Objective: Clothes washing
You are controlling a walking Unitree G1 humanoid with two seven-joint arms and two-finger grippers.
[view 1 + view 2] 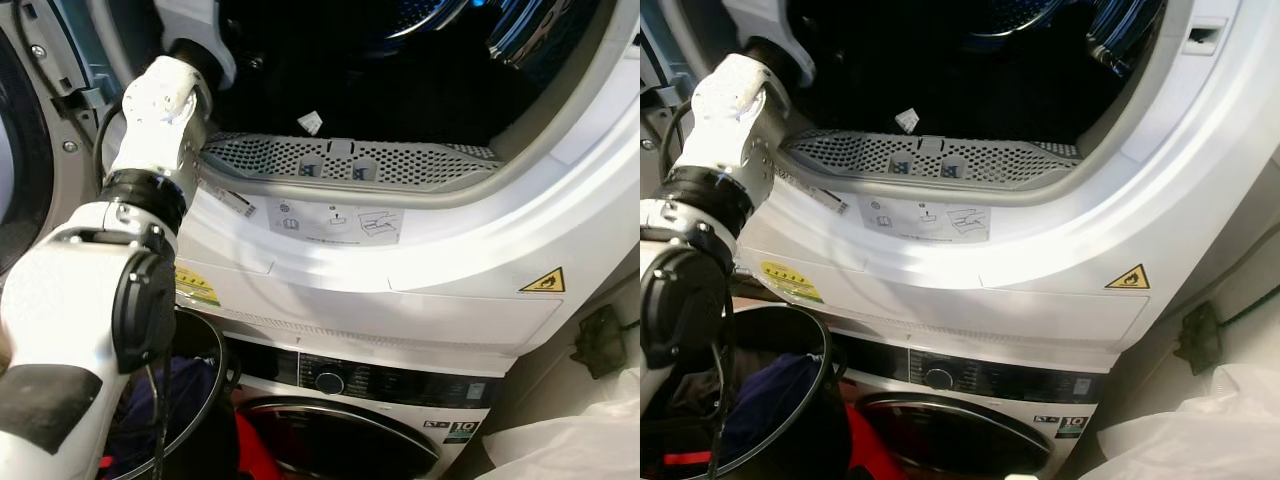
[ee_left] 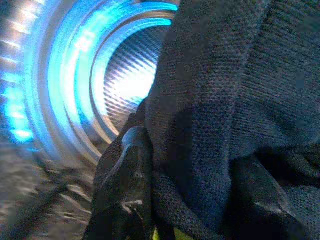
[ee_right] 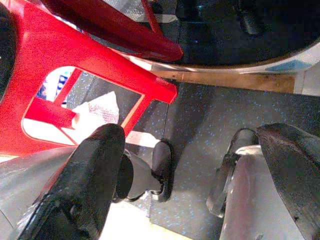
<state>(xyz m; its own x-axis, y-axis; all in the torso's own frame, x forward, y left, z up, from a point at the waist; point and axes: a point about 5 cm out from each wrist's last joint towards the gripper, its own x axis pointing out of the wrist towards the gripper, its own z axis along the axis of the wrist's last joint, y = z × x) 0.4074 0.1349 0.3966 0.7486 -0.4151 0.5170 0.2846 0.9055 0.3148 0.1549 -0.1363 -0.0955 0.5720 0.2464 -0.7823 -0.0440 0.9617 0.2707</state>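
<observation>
1. Dark knitted garment (image 2: 240,115) sits pinched in your left tool (image 2: 200,200), fingers closed on it, deep inside the upper drum (image 2: 75,90).
2. Right tool (image 3: 190,165) hangs spread and empty above the floor, beside a red stool (image 3: 75,65).
3. Release early and the cloth could snag on the perforated lint filter (image 1: 350,160) or fall out.
4. Readable: a flame warning triangle (image 1: 543,282) and "10" on the lower washer (image 1: 462,430).

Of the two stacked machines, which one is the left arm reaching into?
The upper machine, with the grey perforated lint filter at its open mouth. The left gripper holds dark knit cloth inside its drum. The lower machine has the dial.
</observation>
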